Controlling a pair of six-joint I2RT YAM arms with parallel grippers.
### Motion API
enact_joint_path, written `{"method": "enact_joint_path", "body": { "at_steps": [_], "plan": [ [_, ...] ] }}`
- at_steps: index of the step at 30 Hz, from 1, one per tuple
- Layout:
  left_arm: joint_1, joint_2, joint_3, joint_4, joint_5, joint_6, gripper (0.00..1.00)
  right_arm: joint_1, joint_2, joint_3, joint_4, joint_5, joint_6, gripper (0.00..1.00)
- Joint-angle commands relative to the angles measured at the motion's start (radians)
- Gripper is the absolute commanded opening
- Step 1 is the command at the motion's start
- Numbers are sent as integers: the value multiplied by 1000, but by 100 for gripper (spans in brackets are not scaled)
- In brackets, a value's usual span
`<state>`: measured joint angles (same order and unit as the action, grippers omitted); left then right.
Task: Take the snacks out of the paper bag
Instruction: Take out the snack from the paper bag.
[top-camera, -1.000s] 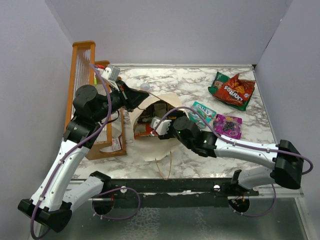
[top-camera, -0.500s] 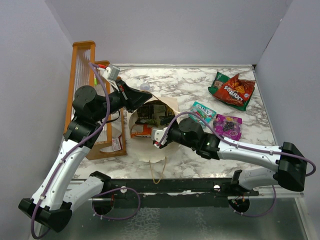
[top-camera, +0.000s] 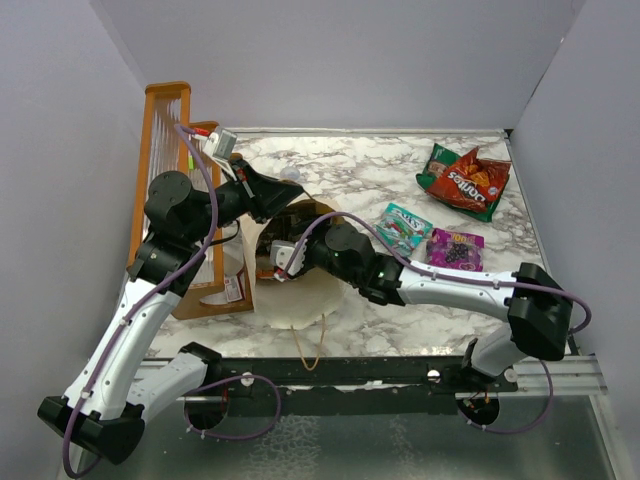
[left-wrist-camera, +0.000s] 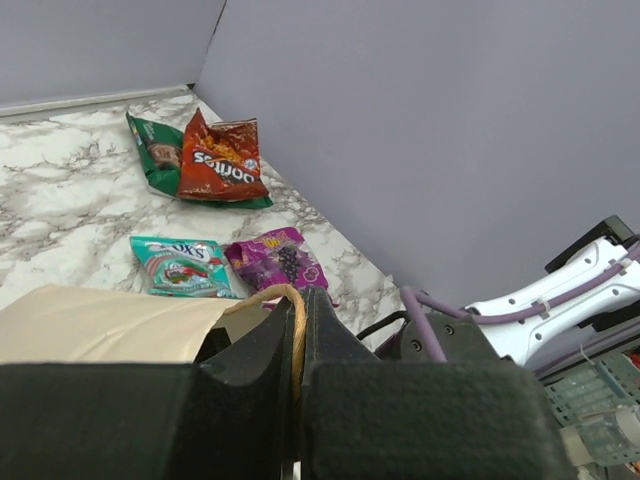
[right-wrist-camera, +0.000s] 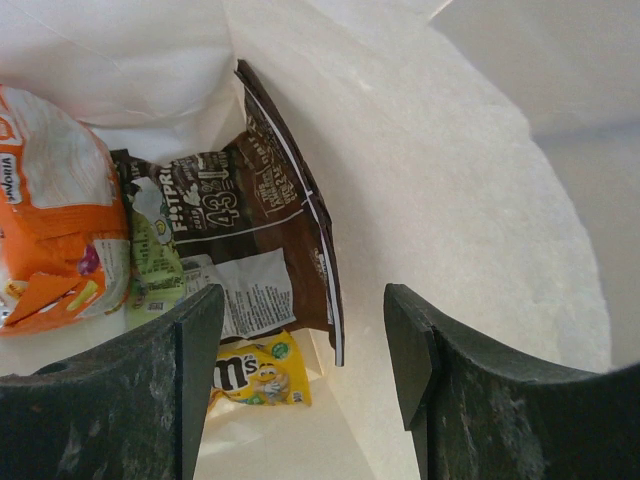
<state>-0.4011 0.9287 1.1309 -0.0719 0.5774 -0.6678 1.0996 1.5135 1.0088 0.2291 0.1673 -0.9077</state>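
The cream paper bag (top-camera: 312, 300) lies on its side, mouth toward the near table edge. My left gripper (top-camera: 297, 200) is shut on its tan loop handle (left-wrist-camera: 291, 318), holding the mouth up. My right gripper (right-wrist-camera: 305, 335) is open inside the bag (right-wrist-camera: 450, 200), with nothing between its fingers. Ahead of it lie a brown packet (right-wrist-camera: 265, 245), an orange packet (right-wrist-camera: 50, 220), a green packet (right-wrist-camera: 150, 260) and a yellow candy pack (right-wrist-camera: 255, 372). Out on the table are a red chip bag (top-camera: 468, 182) over a green one (top-camera: 434, 160), a teal-pink packet (top-camera: 404, 225) and a purple pouch (top-camera: 455, 250).
An orange-framed wooden rack (top-camera: 165, 150) stands at the left edge behind my left arm. A small clear cup (top-camera: 291, 174) sits behind the bag. The bag's other handle (top-camera: 310, 345) trails toward the near table edge. Grey walls close in the back and both sides.
My right gripper has moved left, from the bag's mouth deeper inside, with its jaws slightly narrower. My left gripper has kept its hold on the handle.
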Motion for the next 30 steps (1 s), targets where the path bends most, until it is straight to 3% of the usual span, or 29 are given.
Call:
{"method": "enact_joint_path", "body": {
  "at_steps": [1,9,15,19,25,30],
  "plan": [
    [2,-14,11,61,10,-12,0,-1,57,41,66,80,-58,64],
    [2,-11,18,45,13,3,0,-37,138,71,108,59,-106,51],
    [2,-9,16,35,5,11,0,-44,195,95,148,99,-128,51],
    [2,-11,16,6,-37,18,0,-44,145,89,66,63,-70,53],
    [2,4,19,2,-50,31,0,-31,-4,103,-247,-123,102,61],
    [2,18,25,3,-47,38,0,24,-109,65,-302,-160,279,66]
  ]
}}
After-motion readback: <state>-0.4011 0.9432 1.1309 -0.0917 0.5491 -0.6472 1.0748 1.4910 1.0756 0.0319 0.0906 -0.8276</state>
